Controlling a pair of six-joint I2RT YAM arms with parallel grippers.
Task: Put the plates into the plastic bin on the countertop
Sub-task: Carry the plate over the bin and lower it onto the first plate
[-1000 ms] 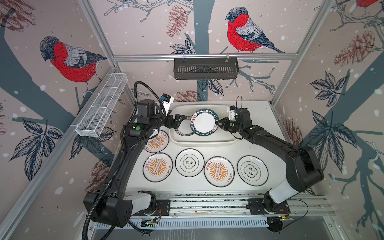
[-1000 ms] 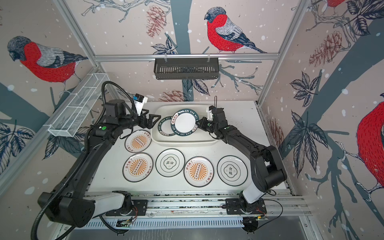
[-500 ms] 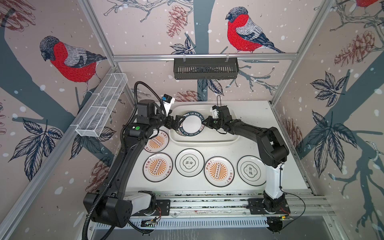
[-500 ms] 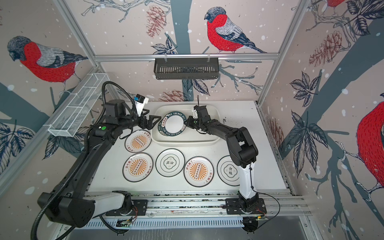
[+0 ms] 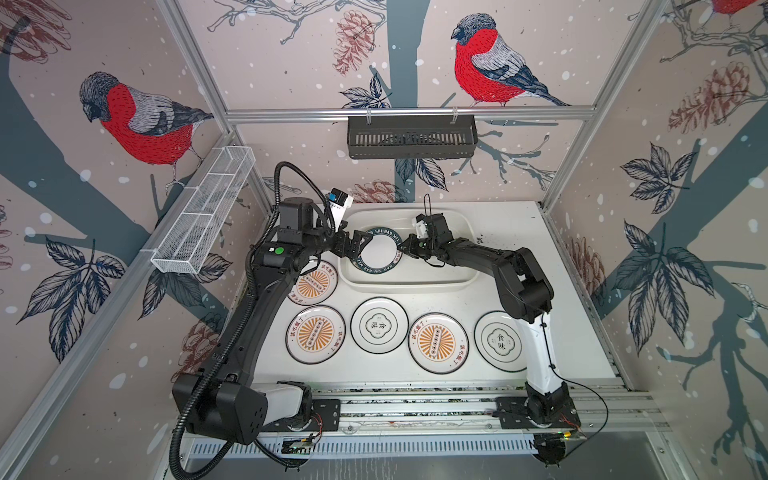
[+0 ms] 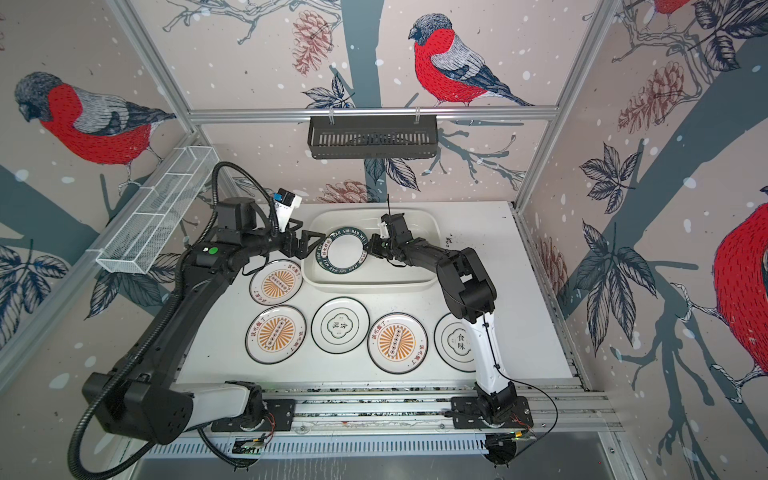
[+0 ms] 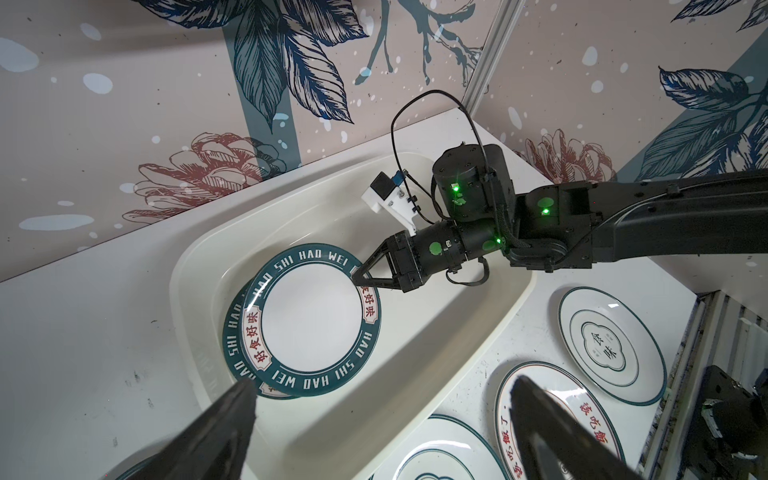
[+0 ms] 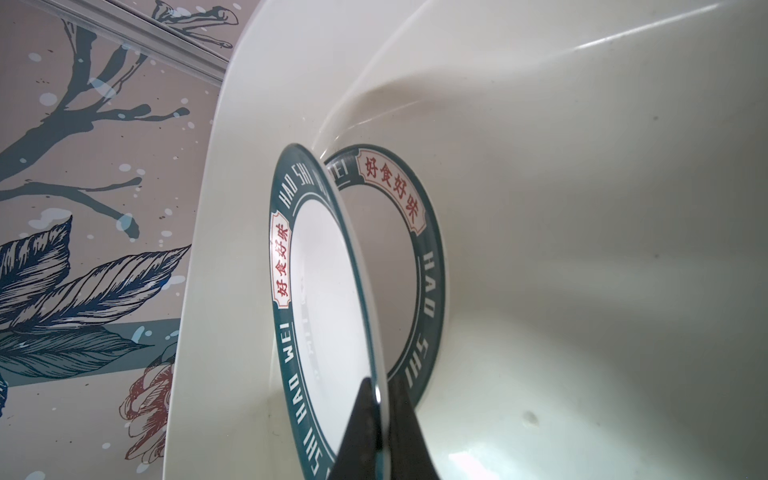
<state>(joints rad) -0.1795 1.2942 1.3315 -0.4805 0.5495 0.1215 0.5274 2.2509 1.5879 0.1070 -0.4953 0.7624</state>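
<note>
My right gripper (image 5: 405, 249) (image 6: 371, 249) is shut on the rim of a small white plate with a dark lettered band (image 5: 378, 253) (image 7: 311, 320) (image 8: 320, 299). It holds that plate inside the plastic bin (image 5: 415, 286) (image 7: 415, 353), just above a matching plate (image 7: 237, 332) (image 8: 428, 266) lying at the bin's left end. My left gripper (image 5: 357, 245) (image 7: 380, 382) hangs open and empty at the bin's left rim, beside the held plate. Several larger plates lie on the countertop (image 5: 511, 224): sunburst ones (image 5: 316, 334) (image 5: 438, 343) and quatrefoil ones (image 5: 379, 325) (image 5: 500, 340).
One more sunburst plate (image 5: 312, 284) lies partly under my left arm. A black slatted basket (image 5: 411, 137) hangs on the back wall. On the left wall is a white wire-mesh basket (image 5: 203, 216). Aluminium rails (image 5: 415, 405) edge the front.
My right gripper has carried the lettered plate leftward across the bin until it overlaps the plate lying there. The left arm has stayed put, still open.
</note>
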